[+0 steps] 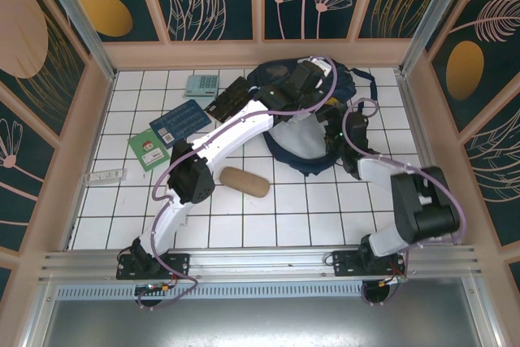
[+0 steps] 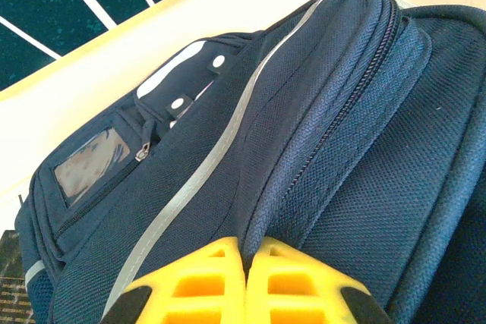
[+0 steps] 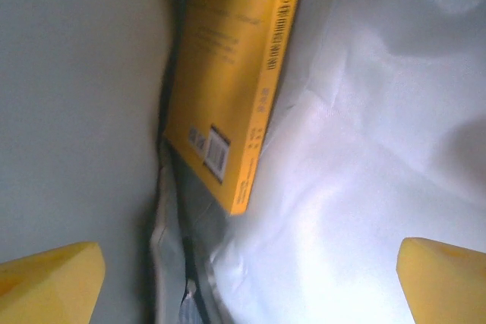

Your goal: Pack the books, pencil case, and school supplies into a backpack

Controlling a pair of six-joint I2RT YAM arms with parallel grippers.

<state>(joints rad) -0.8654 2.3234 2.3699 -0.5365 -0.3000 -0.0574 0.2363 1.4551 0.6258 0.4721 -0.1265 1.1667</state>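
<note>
The navy backpack [image 1: 305, 160] lies at the back right of the table. My left gripper [image 2: 247, 244] is shut on a ridge of the backpack's fabric [image 2: 334, 134] beside a zip; from above it is at the bag's top [image 1: 297, 80]. My right gripper [image 3: 250, 263] is open inside the bag, against pale lining, and holds nothing. The yellow book [image 3: 235, 73] stands on edge inside, just beyond the fingers. On the tiles lie the black book [image 1: 227, 97], blue book [image 1: 180, 122], green book [image 1: 147, 150], teal calculator [image 1: 201, 84], white packet [image 1: 106, 175] and tan pencil case [image 1: 244, 181].
Wooden walls with patterned panels close in the tiled table on three sides. The left arm's white links [image 1: 236, 132] stretch diagonally over the tiles between the books and the pencil case. A metal rail [image 1: 260, 262] runs along the near edge.
</note>
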